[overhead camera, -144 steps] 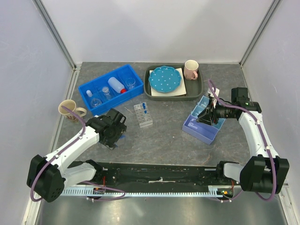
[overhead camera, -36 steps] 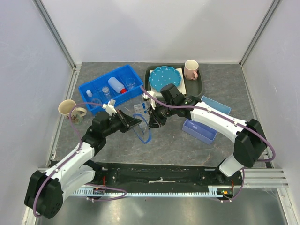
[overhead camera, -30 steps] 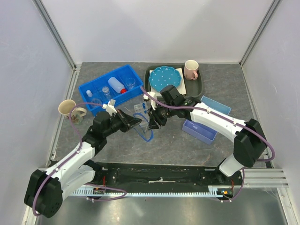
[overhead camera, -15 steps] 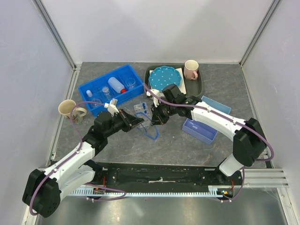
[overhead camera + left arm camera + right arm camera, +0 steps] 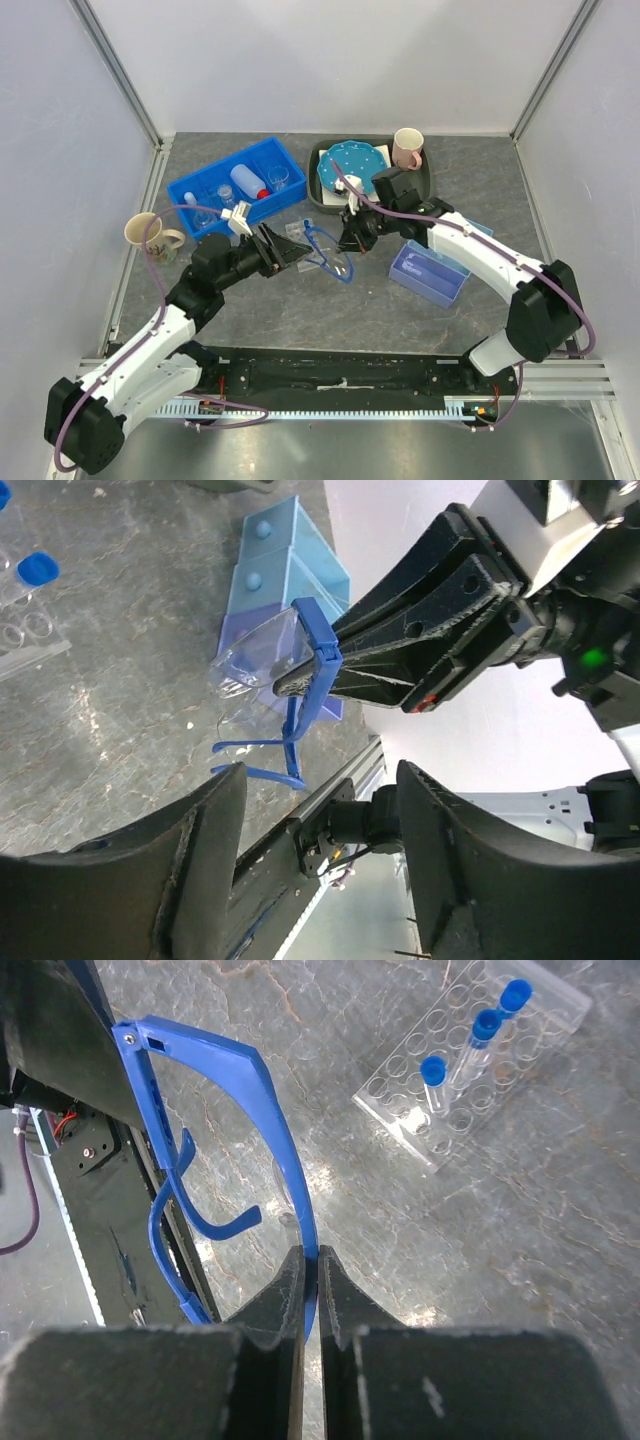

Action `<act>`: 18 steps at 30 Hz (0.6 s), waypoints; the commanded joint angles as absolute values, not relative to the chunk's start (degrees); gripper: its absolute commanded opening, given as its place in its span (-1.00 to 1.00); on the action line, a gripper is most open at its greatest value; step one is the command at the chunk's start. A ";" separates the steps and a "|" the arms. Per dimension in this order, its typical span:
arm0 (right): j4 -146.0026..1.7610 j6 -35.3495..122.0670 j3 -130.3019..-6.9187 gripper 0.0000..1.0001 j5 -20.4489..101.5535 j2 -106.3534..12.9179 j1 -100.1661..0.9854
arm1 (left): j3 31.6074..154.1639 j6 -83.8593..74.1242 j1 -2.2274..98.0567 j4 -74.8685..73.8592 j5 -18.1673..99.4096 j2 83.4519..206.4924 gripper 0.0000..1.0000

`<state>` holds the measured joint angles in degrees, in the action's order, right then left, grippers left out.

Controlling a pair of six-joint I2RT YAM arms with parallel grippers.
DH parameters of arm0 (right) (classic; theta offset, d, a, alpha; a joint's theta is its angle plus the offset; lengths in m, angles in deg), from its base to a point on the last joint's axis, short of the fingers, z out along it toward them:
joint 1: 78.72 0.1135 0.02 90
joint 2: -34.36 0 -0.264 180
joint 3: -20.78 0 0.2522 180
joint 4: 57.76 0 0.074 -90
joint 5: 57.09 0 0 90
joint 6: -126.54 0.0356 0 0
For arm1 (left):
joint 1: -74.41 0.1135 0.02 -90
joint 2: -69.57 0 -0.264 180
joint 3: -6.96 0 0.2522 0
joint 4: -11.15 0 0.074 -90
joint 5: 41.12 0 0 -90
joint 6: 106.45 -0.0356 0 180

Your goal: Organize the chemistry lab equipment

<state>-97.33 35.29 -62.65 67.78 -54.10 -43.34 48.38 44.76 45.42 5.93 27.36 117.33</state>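
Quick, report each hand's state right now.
Left hand: open, holding nothing.
Right hand: closed on the blue plastic safety glasses.

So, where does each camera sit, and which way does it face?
Top: above and behind the robot, looks down at the table; left arm and right arm show whole.
Left wrist: on the left arm, looks past the open left gripper at the right gripper holding the blue glasses.
Right wrist: on the right arm, looks down past the right gripper at the glasses and the tube rack.
Shared: both wrist views show the glasses and rack.
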 commanded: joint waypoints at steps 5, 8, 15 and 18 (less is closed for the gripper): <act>-102.89 20.85 -62.14 -0.90 65.09 -44.31 -49.61 | 63.41 26.29 45.50 -11.54 27.34 112.55 0.57; -108.51 14.51 -63.55 -0.91 60.26 -41.32 -52.86 | 71.67 15.48 45.67 -23.32 30.50 113.33 0.74; -122.39 -1.12 -67.24 -0.90 49.18 -37.62 -63.85 | 78.64 -2.37 45.85 -36.44 42.62 117.03 0.88; -126.79 -6.95 -68.74 -0.89 42.61 -38.14 -67.55 | 75.75 -6.59 45.85 -36.45 50.36 116.59 0.96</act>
<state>-118.49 4.84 -65.18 52.64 -39.00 -64.26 78.17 5.79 45.46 -29.83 38.69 115.78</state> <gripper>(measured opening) 0.094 0.963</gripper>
